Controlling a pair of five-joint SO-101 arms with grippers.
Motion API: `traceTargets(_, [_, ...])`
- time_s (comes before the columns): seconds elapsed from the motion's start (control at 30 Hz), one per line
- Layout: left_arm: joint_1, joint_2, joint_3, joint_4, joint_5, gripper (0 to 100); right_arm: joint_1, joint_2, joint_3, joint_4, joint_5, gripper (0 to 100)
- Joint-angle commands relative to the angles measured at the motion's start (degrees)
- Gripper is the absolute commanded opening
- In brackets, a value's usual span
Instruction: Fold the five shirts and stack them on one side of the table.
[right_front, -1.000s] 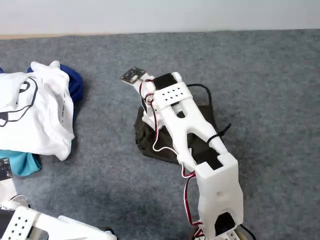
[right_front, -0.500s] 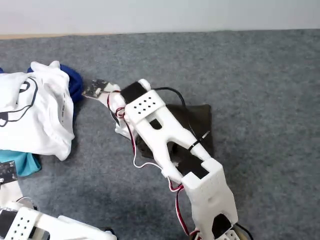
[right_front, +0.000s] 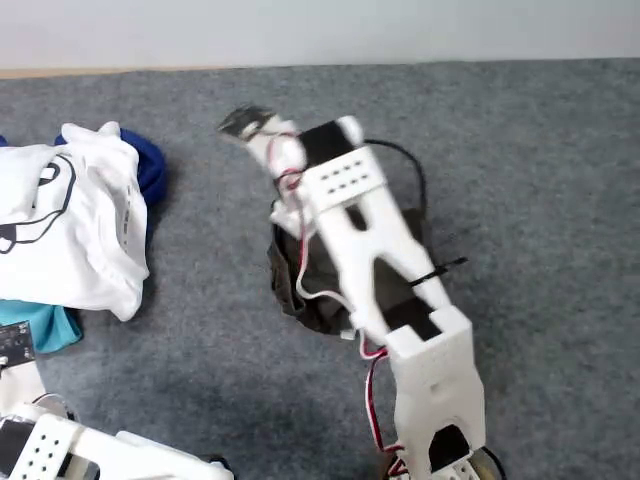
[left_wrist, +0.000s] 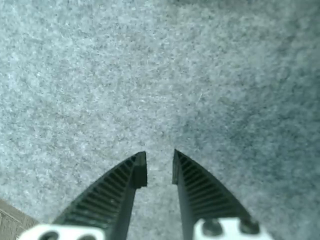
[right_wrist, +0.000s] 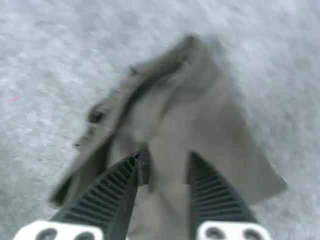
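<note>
**While the dark shirt lies only half folded, neither end effector has hold of anything**

Since I am driving this from afar, I start with what sits closest to the arm bases. The left end effector (left_wrist: 160, 167) hangs over bare grey surface (right_front: 540, 180), its jaws a narrow slit apart with nothing between them. That arm (right_front: 70, 450) is parked at the near left corner.

Further out, the right arm (right_front: 380, 250) stretches over the dark shirt (right_front: 300, 290), which lies mid-surface. In the right wrist view the right end effector (right_wrist: 165, 167) is moderately open, with the dark cloth directly beneath its tips. It grips nothing, and I cannot tell whether the tips touch the fabric. The shirt looks bunched and doubled over on itself, with a ragged ridge along one side rather than a clean edge.

I judge the step in hand to be folding this one shirt. The next move calls for closing on a free edge or corner, taking a single layer, and carrying it across without dragging the whole bundle.

Well apart, at the left, lie the white shirt (right_front: 70, 220), a teal shirt (right_front: 40, 325) under its near edge and a blue shirt (right_front: 150, 165) behind. They are folded and stacked, so most of the task is done.
</note>
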Motion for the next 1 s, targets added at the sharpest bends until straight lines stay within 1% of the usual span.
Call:
traceTargets(0.0, [0.4,-0.8,-0.5,-1.1,-0.5,10,3.5,-1.5,2.4,2.7,5.3,0.9])
traceTargets(0.17, [0.4,-0.8,-0.5,-1.1,-0.5,10,6.2,-5.1,16.6,2.7,6.3,1.0])
traceTargets(0.3, [0.4,-0.8,-0.5,-1.1,-0.5,10,6.5,-8.0,25.8,2.5,6.5,1.0])
traceTargets(0.47, [0.4,-0.8,-0.5,-1.1,-0.5,10,5.7,-7.7,30.0,2.2,6.1,1.0])
traceTargets(0.57, [0.5,-0.8,-0.5,-1.1,-0.5,10,1.5,-7.4,29.8,1.5,6.1,1.0])
traceTargets(0.67, [1.9,-0.8,-0.5,-1.1,-0.5,10,-4.6,-7.3,29.8,-1.1,5.8,1.0])
traceTargets(0.77, [3.4,-0.8,-0.5,-1.1,-0.5,10,-10.9,-7.3,27.5,-4.7,2.2,1.0])
traceTargets(0.83, [3.9,-0.8,-0.5,-1.1,-0.5,10,-14.5,-7.3,25.6,-6.3,1.6,1.0])
traceTargets(0.97, [3.5,-0.8,-0.6,-1.1,-0.5,10,-18.0,-7.3,20.7,-6.7,1.3,1.0])
